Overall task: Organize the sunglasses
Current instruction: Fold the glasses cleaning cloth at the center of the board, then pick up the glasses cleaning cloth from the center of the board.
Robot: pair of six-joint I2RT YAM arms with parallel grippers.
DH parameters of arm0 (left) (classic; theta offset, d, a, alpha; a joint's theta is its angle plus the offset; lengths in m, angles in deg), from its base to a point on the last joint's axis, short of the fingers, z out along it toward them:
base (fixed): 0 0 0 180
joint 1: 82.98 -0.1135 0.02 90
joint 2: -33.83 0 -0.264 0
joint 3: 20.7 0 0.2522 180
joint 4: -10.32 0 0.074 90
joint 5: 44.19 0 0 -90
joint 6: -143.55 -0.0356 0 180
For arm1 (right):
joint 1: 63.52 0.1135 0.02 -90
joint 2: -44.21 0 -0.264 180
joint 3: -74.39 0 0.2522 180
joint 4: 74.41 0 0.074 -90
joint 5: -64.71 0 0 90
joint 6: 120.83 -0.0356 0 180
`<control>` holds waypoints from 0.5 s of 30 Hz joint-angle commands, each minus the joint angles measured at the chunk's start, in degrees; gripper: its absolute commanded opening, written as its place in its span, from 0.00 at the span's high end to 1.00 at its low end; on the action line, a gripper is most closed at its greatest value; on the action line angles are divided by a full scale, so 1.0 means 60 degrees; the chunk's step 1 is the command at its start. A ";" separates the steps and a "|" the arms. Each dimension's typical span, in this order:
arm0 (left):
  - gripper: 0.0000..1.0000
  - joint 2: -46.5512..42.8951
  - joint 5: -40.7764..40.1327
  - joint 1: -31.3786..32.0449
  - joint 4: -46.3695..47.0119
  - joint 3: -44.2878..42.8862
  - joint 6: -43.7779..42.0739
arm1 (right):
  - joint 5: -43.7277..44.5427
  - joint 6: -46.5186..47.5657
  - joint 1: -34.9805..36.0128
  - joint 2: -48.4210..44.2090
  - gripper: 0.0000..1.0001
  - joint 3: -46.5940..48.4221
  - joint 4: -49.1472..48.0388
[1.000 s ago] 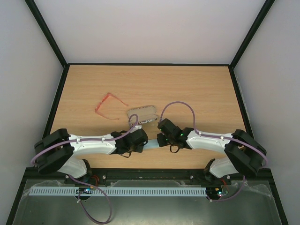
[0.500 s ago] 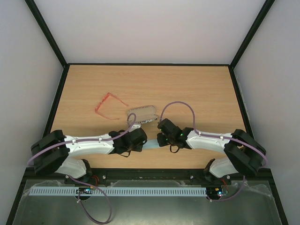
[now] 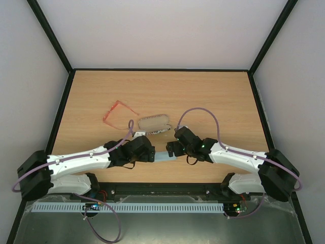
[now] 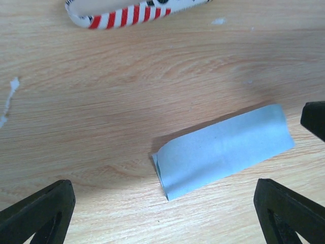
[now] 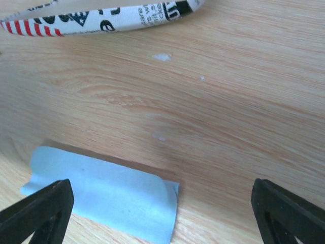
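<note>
The sunglasses (image 3: 116, 113), a slim red-orange pair, lie on the table's left half, apart from both arms. A folded light blue cloth (image 3: 163, 156) (image 4: 223, 150) (image 5: 101, 195) lies flat on the wood between the two grippers. My left gripper (image 3: 150, 154) (image 4: 161, 206) is open just left of it, with nothing between its fingers (image 4: 38, 213). My right gripper (image 3: 171, 149) (image 5: 160, 206) is open just right of the cloth, its fingers (image 5: 287, 211) spread wide and holding nothing. The flag-printed case (image 3: 155, 123) (image 4: 127, 12) (image 5: 101, 20) lies open just beyond the cloth.
Black frame rails (image 3: 58, 117) border the wooden table (image 3: 203, 96) on the left, right and back. White walls rise behind them. Purple cables (image 3: 200, 113) loop above both forearms. Small white specks (image 5: 162, 57) dot the wood near the case.
Both grippers have gone from shut to wide open and let go of the cloth, which now lies folded on the table. Both arms' elbows swung outward.
</note>
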 commanded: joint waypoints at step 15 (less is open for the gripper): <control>0.01 -0.1436 0.1951 -0.1203 0.0501 0.0646 0.0463 | -0.0097 -0.0891 -0.0006 -0.0014 0.15 -0.0293 0.0415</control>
